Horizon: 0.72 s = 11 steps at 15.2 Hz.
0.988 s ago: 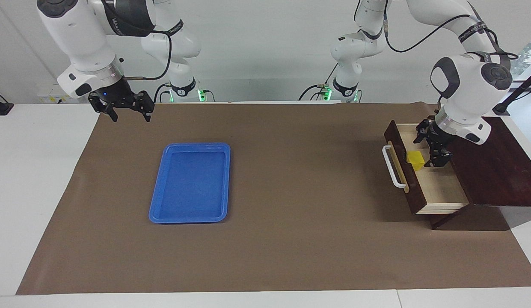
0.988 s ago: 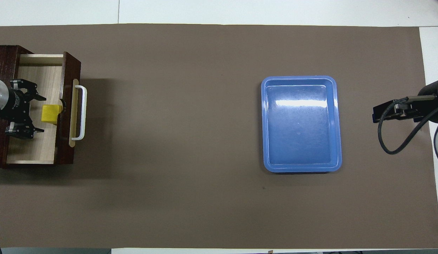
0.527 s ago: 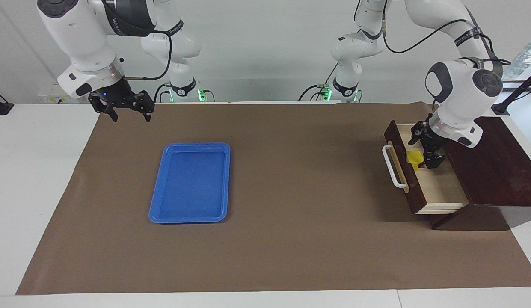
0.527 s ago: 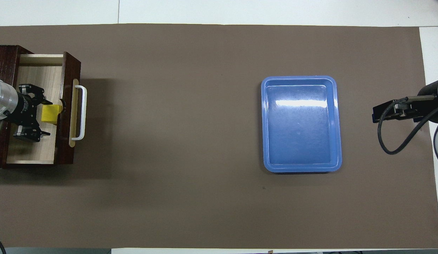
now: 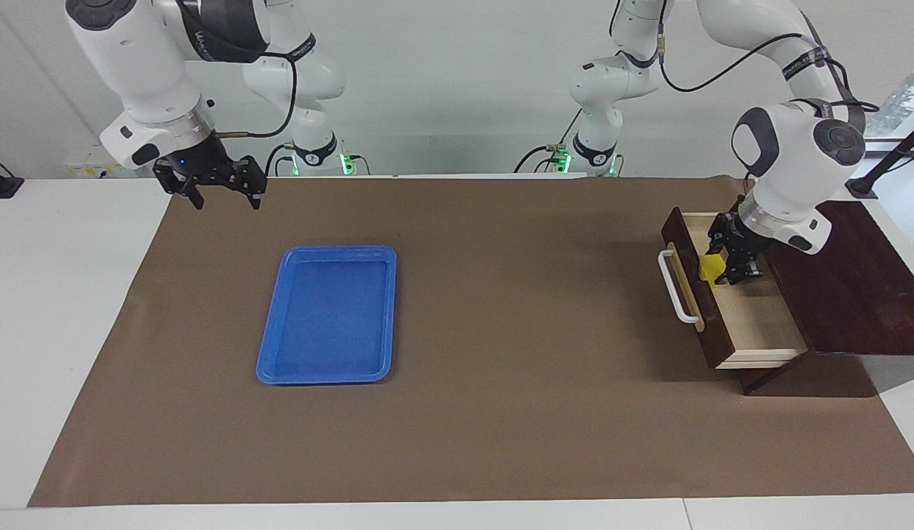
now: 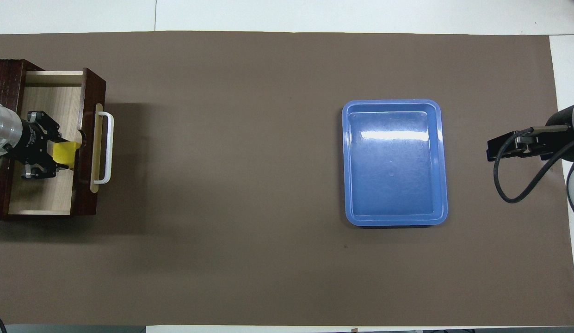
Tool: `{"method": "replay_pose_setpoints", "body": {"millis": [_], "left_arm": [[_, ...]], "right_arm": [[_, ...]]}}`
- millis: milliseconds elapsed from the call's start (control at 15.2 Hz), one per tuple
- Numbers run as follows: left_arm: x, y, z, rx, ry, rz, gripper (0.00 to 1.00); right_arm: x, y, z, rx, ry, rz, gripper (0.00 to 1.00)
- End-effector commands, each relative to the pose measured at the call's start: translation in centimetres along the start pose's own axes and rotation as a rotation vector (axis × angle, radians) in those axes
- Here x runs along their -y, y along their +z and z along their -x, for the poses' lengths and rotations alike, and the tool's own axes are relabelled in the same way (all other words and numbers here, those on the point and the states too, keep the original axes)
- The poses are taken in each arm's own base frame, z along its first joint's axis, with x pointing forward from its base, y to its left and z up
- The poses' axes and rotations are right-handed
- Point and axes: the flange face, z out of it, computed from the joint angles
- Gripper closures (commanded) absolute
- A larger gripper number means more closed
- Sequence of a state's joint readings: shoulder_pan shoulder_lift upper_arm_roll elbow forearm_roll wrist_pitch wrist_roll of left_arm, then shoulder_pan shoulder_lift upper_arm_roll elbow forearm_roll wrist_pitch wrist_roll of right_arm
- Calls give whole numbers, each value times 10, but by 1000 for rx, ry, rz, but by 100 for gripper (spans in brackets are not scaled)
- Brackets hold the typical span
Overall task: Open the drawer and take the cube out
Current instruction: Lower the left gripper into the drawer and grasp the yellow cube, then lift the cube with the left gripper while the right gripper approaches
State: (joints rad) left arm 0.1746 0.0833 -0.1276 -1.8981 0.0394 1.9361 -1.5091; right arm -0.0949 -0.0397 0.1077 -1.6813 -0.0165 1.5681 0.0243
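Observation:
The drawer [image 5: 751,316] stands pulled open from its dark wooden box [image 5: 862,287] at the left arm's end of the table, its white bar handle [image 5: 674,288] facing the table's middle. The yellow cube [image 5: 710,269] lies in the drawer against the inside of the drawer front. My left gripper [image 5: 728,259] reaches down into the drawer, its fingers closed on two sides of the cube [image 6: 65,155]; it also shows in the overhead view [image 6: 53,153]. My right gripper [image 5: 222,197] is open and empty, and waits in the air over the middle of the mat's edge at the right arm's end.
A blue tray [image 5: 328,316] lies empty on the brown mat [image 5: 501,368] toward the right arm's end; it also shows in the overhead view [image 6: 395,185]. The dark box top stands beside the left gripper.
My left gripper has moved toward the drawer front over the cube, and its fingers have closed from wide open onto the cube. The right arm has not moved.

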Motion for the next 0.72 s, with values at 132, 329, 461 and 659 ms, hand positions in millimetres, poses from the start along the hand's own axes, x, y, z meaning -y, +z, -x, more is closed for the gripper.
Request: {"method": "replay_pose_setpoints", "body": {"millis": [132,329,461,659], "left_arm": [[-35,-87,21,83,-8,-4,100],[-38,-95,95,70,-11,-20,100],[-31,-96,148,49,-10,-21,100],[-9,-101,233,-10,24,0,100]], "right_arm": [[2,-2,3,-1,6,-15,0],[4,-2,3,0,7,-40,0],[4,-1,3,4,18,-60,0],[15,10,8,25,138,-134,0]]}}
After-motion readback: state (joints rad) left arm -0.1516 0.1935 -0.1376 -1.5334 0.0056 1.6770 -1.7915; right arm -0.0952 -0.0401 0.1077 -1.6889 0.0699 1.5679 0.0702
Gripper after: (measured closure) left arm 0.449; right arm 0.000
